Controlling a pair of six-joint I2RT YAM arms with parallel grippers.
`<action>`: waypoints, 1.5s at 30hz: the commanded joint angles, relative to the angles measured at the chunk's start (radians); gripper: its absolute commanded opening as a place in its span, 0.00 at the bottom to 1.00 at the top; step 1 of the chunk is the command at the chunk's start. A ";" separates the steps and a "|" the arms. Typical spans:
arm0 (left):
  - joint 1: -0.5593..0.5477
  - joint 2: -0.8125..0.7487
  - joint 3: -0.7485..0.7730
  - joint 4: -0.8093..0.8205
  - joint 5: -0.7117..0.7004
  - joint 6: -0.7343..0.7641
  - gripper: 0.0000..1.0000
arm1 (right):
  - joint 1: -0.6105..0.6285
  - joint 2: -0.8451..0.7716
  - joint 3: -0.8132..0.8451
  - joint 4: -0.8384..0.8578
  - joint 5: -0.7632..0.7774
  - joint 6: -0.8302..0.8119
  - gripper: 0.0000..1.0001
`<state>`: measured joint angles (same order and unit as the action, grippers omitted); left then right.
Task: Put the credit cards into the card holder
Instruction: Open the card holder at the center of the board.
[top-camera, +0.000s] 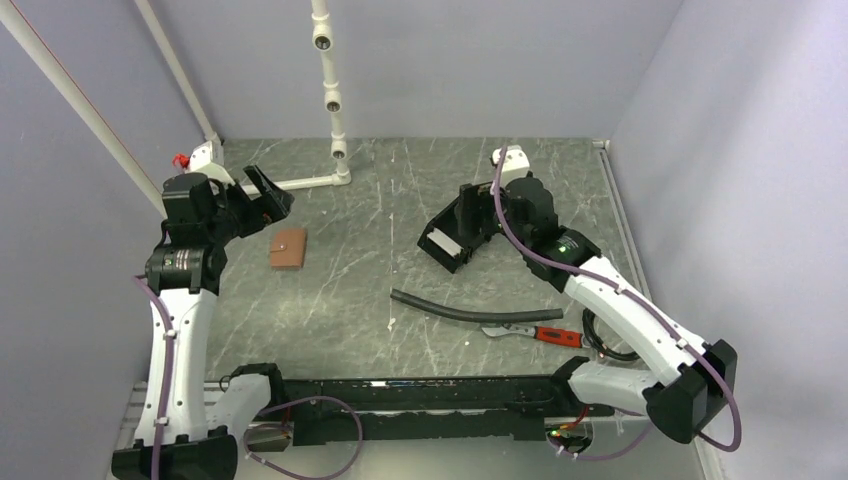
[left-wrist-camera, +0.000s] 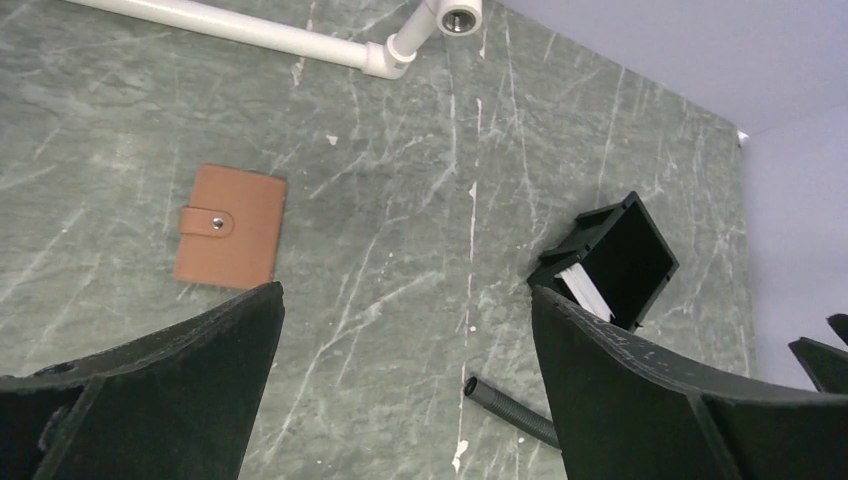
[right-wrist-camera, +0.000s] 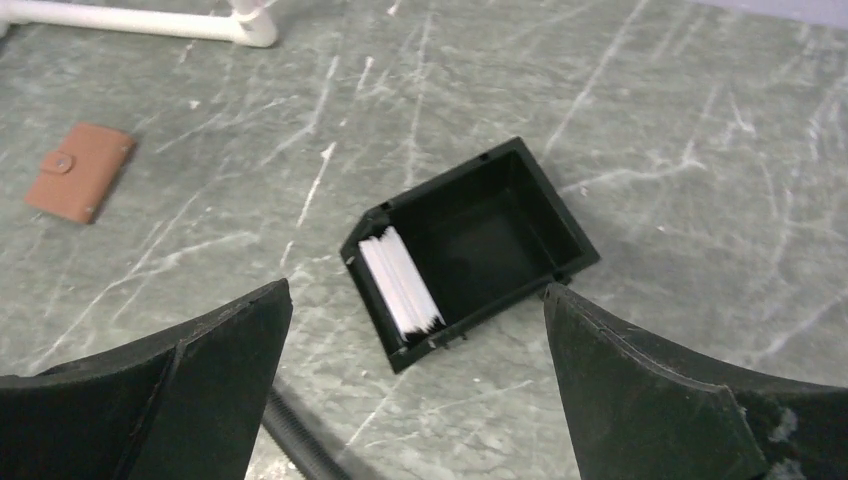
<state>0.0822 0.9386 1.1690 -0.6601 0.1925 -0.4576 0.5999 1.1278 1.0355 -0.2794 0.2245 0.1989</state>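
The card holder (top-camera: 288, 248), a small tan-brown leather wallet snapped shut, lies flat on the grey marbled table at mid-left; it also shows in both wrist views (left-wrist-camera: 230, 227) (right-wrist-camera: 80, 172). The credit cards (right-wrist-camera: 400, 285) stand on edge as a white-edged stack inside an open black box (right-wrist-camera: 500, 225), against its near-left wall (left-wrist-camera: 585, 290). My left gripper (top-camera: 262, 203) hovers open just left of and above the card holder, holding nothing (left-wrist-camera: 406, 290). Over the black box (top-camera: 455, 240), my right gripper (top-camera: 478, 212) also hangs open and empty (right-wrist-camera: 416, 285).
A black corrugated hose (top-camera: 470, 310) lies in front of the box. A red-handled wrench rests near the right arm. A white pipe frame (top-camera: 330, 100) stands at the back left, its foot on the table (left-wrist-camera: 250, 28). Grey walls close in on three sides.
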 joint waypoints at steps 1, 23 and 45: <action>0.028 -0.023 -0.058 0.054 0.083 -0.052 0.99 | 0.056 0.071 0.083 0.021 -0.019 0.039 1.00; 0.404 0.515 -0.288 0.431 0.337 -0.355 0.93 | 0.084 0.224 0.137 -0.052 -0.390 0.106 1.00; 0.177 0.736 -0.276 0.341 0.057 -0.190 0.52 | 0.084 0.279 0.108 0.004 -0.526 0.126 1.00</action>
<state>0.3038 1.6985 0.9485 -0.3058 0.2756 -0.6353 0.6842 1.3972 1.1522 -0.3332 -0.2737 0.3183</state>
